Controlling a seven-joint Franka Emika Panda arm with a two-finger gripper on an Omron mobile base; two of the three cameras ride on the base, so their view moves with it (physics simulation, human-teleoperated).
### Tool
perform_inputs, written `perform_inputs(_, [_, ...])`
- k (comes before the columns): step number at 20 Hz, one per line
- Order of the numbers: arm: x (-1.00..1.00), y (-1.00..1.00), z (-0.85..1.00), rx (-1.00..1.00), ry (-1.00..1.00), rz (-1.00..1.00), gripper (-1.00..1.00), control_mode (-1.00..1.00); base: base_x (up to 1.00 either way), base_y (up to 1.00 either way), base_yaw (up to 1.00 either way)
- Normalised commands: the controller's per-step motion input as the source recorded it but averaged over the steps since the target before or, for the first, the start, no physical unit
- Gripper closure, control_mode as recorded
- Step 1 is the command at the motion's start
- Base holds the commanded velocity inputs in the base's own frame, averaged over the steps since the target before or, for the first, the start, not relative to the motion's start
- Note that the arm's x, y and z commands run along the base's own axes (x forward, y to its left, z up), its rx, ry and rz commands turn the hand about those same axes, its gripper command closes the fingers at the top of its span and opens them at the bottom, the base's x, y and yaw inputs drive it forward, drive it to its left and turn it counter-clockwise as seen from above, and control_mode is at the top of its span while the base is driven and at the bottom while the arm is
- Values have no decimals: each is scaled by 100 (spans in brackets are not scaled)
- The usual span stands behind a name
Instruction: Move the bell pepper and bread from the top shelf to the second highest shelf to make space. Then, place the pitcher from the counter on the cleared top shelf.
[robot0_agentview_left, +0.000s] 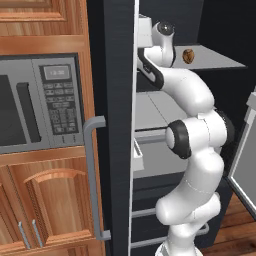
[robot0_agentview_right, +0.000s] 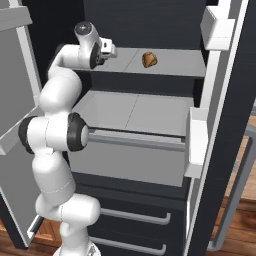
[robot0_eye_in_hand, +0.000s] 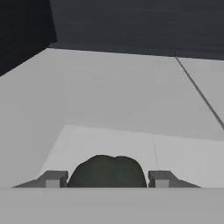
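Observation:
The nearly black bell pepper sits between my two fingertips in the hand view, and both tips touch its sides. My gripper is shut on it at the left end of the top shelf, where my hand reaches in. The tan-brown bread lies on the same shelf to the right, apart from the hand, and also appears as the bread in the left base view. One level down is the second highest shelf. The pitcher is out of view.
The fridge's right door stands open with white bins on it, and the left door is open beside my arm. A microwave is set into wooden cabinets to the left. Drawers fill the fridge's lower part.

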Motion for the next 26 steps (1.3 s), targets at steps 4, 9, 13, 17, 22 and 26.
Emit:
perform_inputs(4, [-29,-19,-56,-3,-2,-15,100,-100,0,0,0])
perform_inputs(9, [-76,-72,-8,2,-12,-20,100,-100,0,0,0])
perform_inputs(13, [-100,-86,0,1,0,-6,100,-100,0,0,0])
perform_inputs(17, [-100,-52,-18,0,0,0,100,-100,0,0,0])
perform_inputs(22, [-100,-38,-68,0,-1,5,100,-100,0,0,0])
perform_inputs(26, [-75,-24,-100,0,-3,12,100,-100,0,0,0])
